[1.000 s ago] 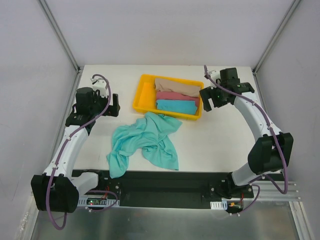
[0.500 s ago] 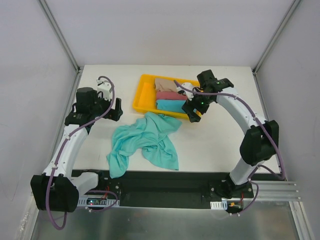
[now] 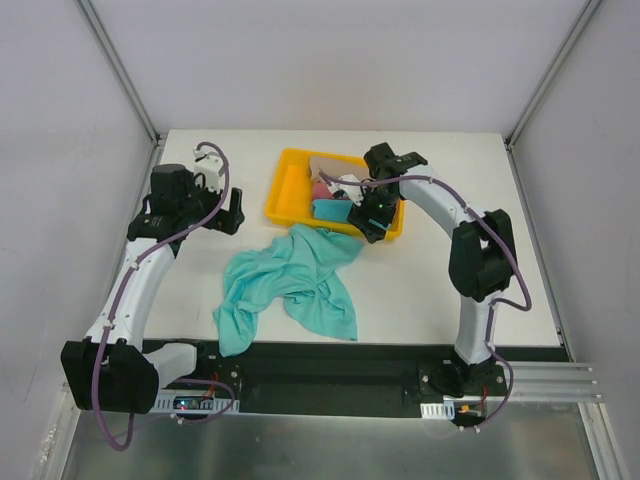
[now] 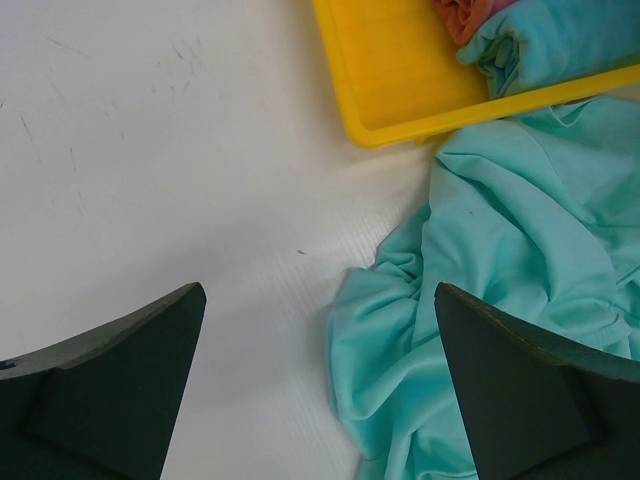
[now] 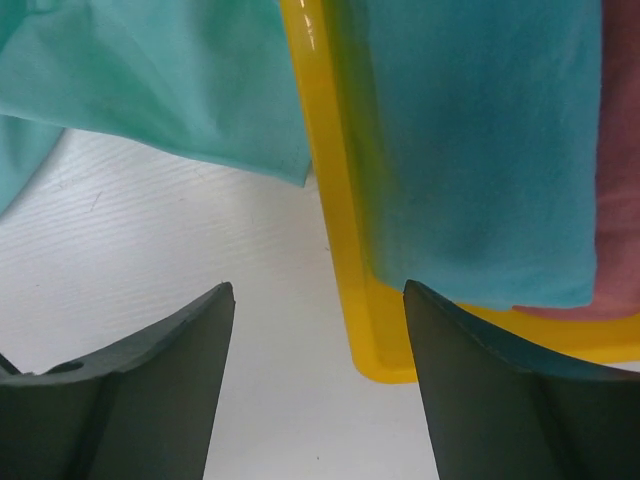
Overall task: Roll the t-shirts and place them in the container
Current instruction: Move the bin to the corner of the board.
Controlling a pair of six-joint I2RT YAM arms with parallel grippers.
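Lying crumpled on the white table (image 3: 440,290), the sea-green t-shirt (image 3: 290,285) fills the lower middle of the overhead view, its top edge touching the near rim of the yellow tray (image 3: 288,190). Inside the tray three more tees sit bundled in a row: the beige t-shirt (image 3: 325,165) highest in the frame, the pink t-shirt (image 3: 322,188) in the middle, and the blue t-shirt (image 3: 333,208) nearest the green one. From overhead the right arm covers part of them.

The right tool (image 3: 368,215) hangs over the tray's lower right corner. Only its wrist view shows the jaws standing apart and holding nothing, with the yellow rim running up between them and the blue bundle at upper right.

The left tool (image 3: 232,212) hovers over bare table left of the tray. Its wrist view shows the jaws spread wide and empty, green folds at lower right and the tray's corner at the top. The beige tee appears only in the overhead view.
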